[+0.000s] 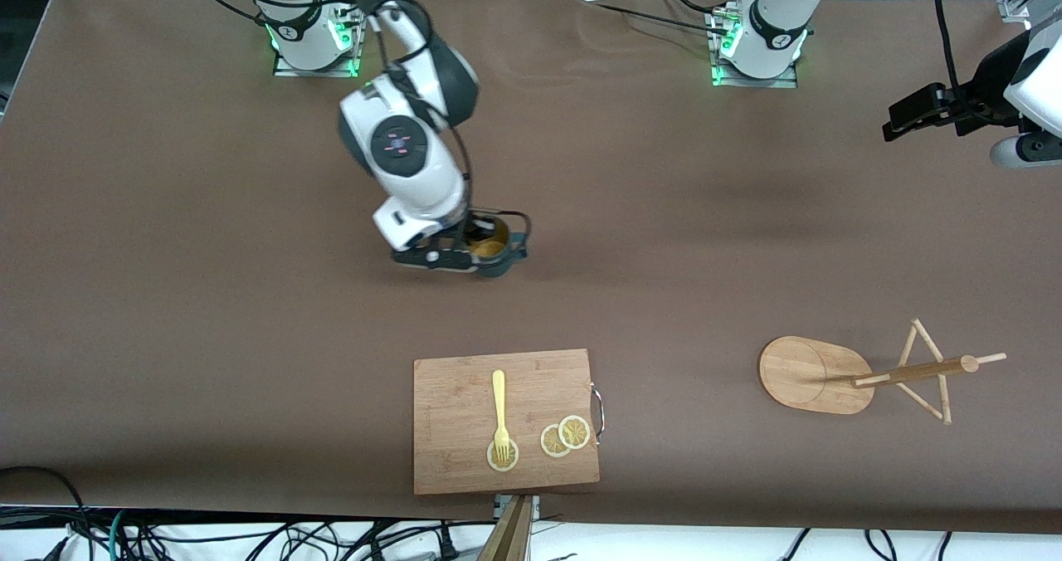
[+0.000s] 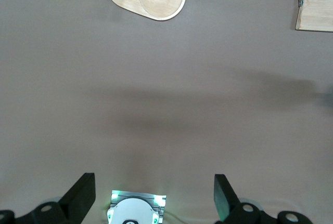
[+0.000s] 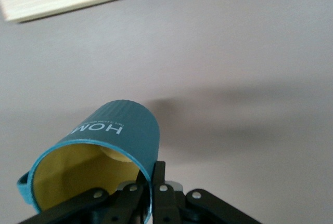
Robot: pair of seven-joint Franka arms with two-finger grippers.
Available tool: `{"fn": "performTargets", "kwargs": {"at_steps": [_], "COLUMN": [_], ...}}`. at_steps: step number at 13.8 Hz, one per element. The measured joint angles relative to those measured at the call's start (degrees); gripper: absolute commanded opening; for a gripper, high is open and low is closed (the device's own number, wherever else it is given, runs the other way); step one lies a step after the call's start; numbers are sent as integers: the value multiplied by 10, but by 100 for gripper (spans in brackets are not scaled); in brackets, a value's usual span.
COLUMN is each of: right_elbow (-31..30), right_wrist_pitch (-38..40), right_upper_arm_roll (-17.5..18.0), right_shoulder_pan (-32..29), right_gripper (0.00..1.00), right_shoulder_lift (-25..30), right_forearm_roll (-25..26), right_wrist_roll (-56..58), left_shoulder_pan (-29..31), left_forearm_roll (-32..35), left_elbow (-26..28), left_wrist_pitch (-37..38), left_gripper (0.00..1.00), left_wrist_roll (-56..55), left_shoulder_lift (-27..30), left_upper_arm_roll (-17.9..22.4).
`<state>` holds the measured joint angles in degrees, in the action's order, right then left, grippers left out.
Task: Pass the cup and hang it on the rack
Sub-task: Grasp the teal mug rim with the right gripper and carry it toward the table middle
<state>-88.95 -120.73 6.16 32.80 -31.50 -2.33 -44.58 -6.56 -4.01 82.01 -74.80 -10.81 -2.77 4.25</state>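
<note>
I am holding the cup [image 1: 491,248] by its rim: my right gripper [image 1: 461,256] is clamped shut on the wall, one finger inside against the mustard-yellow lining, one outside on the ribbed teal surface. The cup appears to be off the cloth, tilted, over the middle of the table, with its shadow showing apart from it in the right wrist view.

My left gripper [image 1: 913,117] is waiting, raised at the left arm's end of the table, jaws fully apart and holding nothing.

Progress, as I judge it: the pick-up is done; the handover is not yet done, and the hanging is not yet done. The rack [image 1: 863,374] is standing near the left arm's end, nearer the front camera, every peg bare.

Surface: a brown cloth is covering the table [image 1: 166,295], mildly rippled between the two bases. A cutting board [image 1: 465,428] is lying nearer the front camera than the cup, carrying a yellow fork [image 1: 499,407] and three lemon slices [image 1: 566,436]. Cables are trailing along the table edges.
</note>
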Motion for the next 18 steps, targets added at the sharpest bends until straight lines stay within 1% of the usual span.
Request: {"fn": "performTargets", "kwargs": {"at_steps": [3, 7, 9, 14, 15, 16, 18], "right_elbow": [60, 112, 121, 126, 126, 126, 130], "right_wrist_pitch": [1, 1, 1, -14, -19, -20, -20], "right_upper_arm_roll": [0, 1, 9, 26, 28, 28, 28], "right_shoulder_pan": [38, 89, 100, 102, 103, 105, 104], "right_gripper": [0, 0, 0, 0, 42, 99, 100], "right_shoulder_lift": [-59, -115, -130, -152, -154, -156, -155], "right_forearm_roll": [0, 0, 0, 0, 0, 0, 0], "right_wrist_roll": [-85, -194, -211, -207, -207, -207, -207], "left_shoulder_pan": [0, 0, 0, 0, 0, 0, 0], "left_forearm_roll": [0, 0, 0, 0, 0, 0, 0], "left_elbow": [0, 0, 0, 0, 0, 0, 0], "left_wrist_pitch": [0, 0, 0, 0, 0, 0, 0], "left_gripper": [100, 100, 100, 100, 100, 100, 100], "left_wrist_roll": [0, 0, 0, 0, 0, 0, 0], "left_shoulder_lift": [0, 0, 0, 0, 0, 0, 0], "left_upper_arm_roll": [0, 0, 0, 0, 0, 0, 0]}}
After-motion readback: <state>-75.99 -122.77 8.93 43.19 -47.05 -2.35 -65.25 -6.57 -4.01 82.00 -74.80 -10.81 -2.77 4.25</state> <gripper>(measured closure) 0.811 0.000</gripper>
